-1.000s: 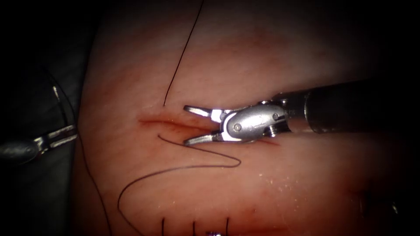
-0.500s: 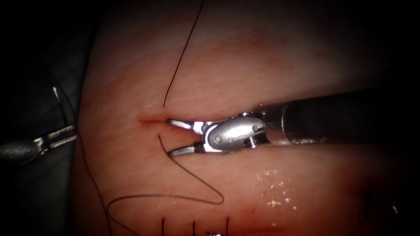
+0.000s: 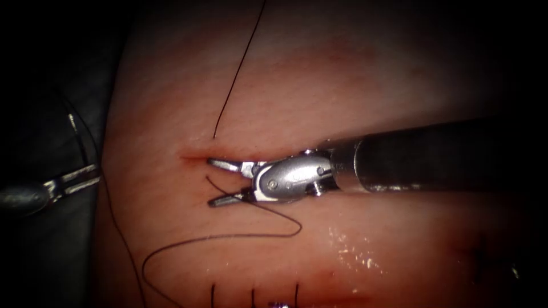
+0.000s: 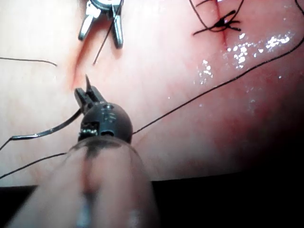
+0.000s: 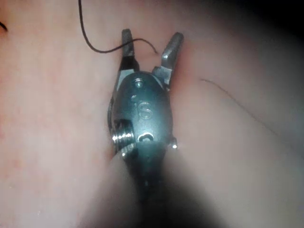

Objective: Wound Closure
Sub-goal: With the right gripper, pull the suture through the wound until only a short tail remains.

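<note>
The thread's long part was found below the left end of the cut, lying slantwise between the wide-open jaws of the right tool, which gripped nothing. The left tool was kept well apart, left of the tissue. It held the needle. The needle seemed not to be in the tissue.

Shiny bare-metal right end effector on a matt dark shaft; tissue moist, glistening.
</note>
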